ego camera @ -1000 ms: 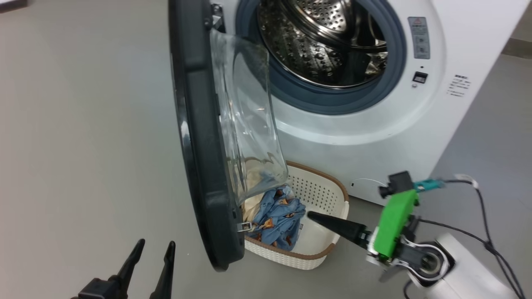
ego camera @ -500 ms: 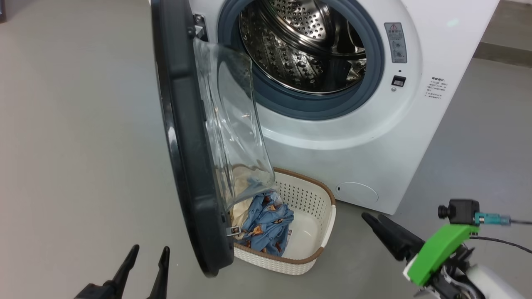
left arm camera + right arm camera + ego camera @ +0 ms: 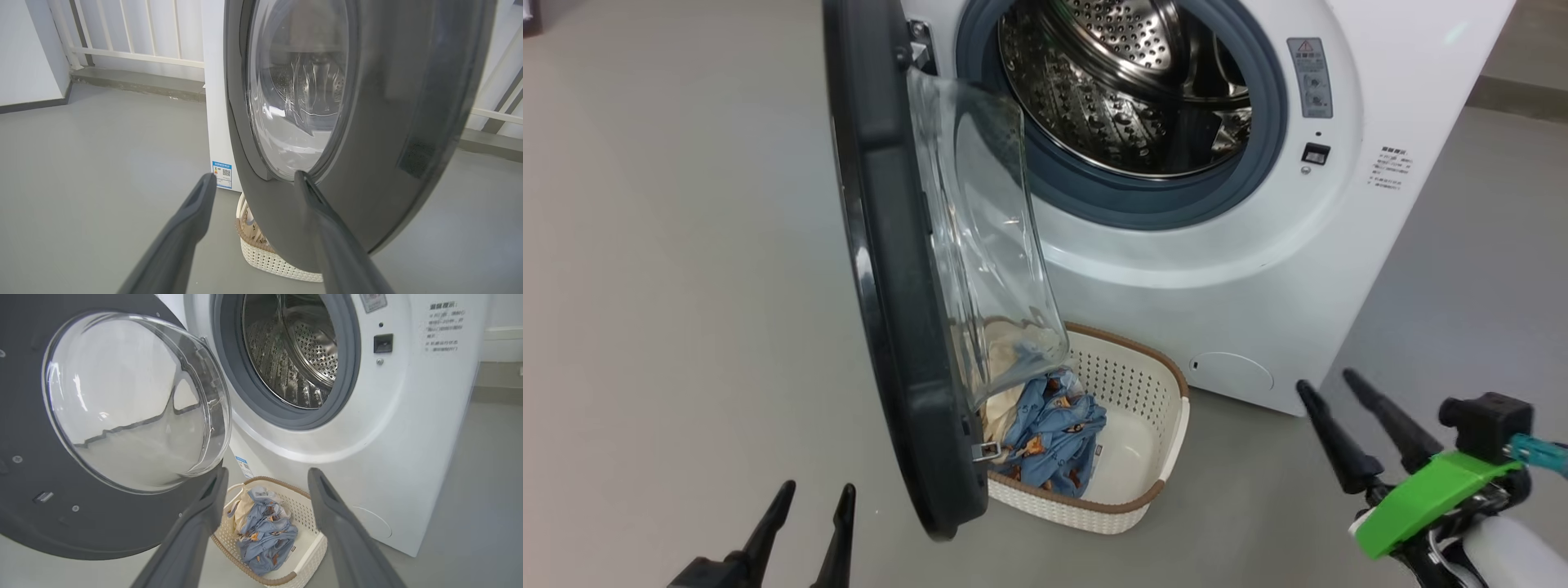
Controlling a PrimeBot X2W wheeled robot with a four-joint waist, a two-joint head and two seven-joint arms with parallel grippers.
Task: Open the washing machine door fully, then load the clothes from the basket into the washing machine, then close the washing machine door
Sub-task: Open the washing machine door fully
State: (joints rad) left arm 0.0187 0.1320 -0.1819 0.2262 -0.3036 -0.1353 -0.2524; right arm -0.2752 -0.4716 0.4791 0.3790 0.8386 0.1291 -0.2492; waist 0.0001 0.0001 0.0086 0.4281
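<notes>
The left gripper [image 3: 818, 487] is hovering left of the basket [image 3: 1174, 437], fingers spread and empty. The right gripper [image 3: 1324, 379] is hovering right of it, likewise released. The clothes [image 3: 1054, 425] are lying inside the basket. The washing machine door [image 3: 890, 286] is hanging open above its left side, and the washing machine [image 3: 1258, 286] is standing just behind.

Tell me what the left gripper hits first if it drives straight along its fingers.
Most likely the door. In the left wrist view its black outer rim sits straight ahead of the left gripper, whose jaws are open. The depth between them is unclear.
</notes>
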